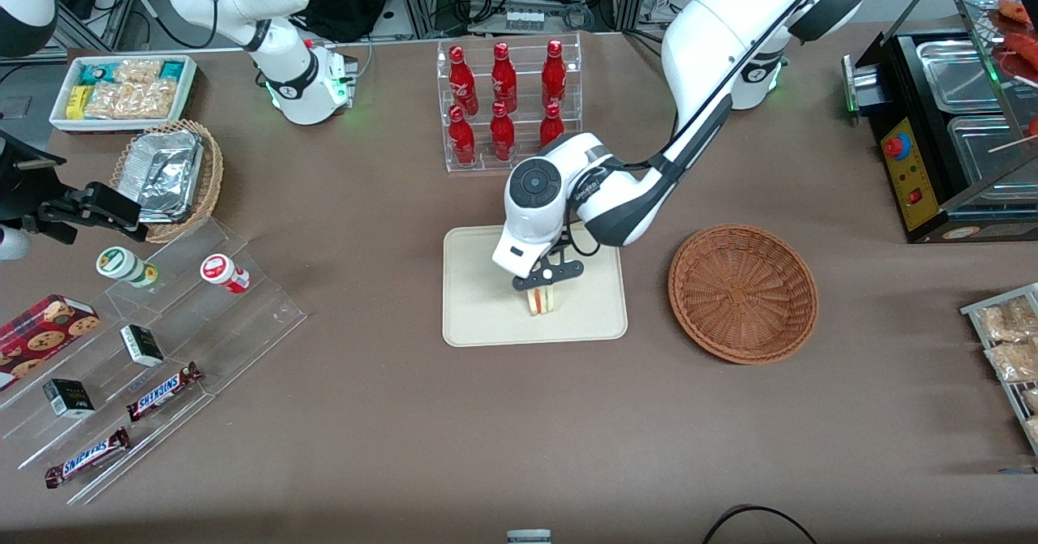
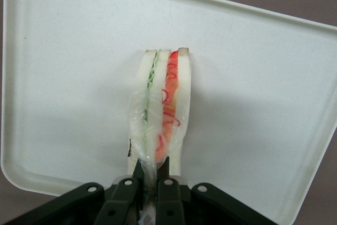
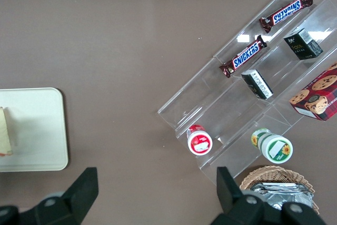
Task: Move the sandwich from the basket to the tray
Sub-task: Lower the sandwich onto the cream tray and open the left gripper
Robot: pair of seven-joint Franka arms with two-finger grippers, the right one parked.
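Note:
The sandwich [image 1: 541, 301], a pale wedge with red and green layers in clear wrap, stands on edge on the cream tray [image 1: 478, 321]. My left gripper [image 1: 539, 286] is right above it, shut on the wrap at the wedge's top. In the left wrist view the fingers [image 2: 165, 175] pinch the clear wrap of the sandwich [image 2: 160, 114] over the tray [image 2: 68, 93]. The reddish-brown wicker basket [image 1: 743, 293] lies beside the tray, toward the working arm's end, with nothing in it. A sliver of the sandwich [image 3: 4, 130] shows on the tray [image 3: 37, 130] in the right wrist view.
A clear rack of red bottles [image 1: 507, 102] stands farther from the front camera than the tray. A tiered clear shelf with Snickers bars [image 1: 162, 390] and small jars lies toward the parked arm's end. A black appliance [image 1: 941, 130] stands toward the working arm's end.

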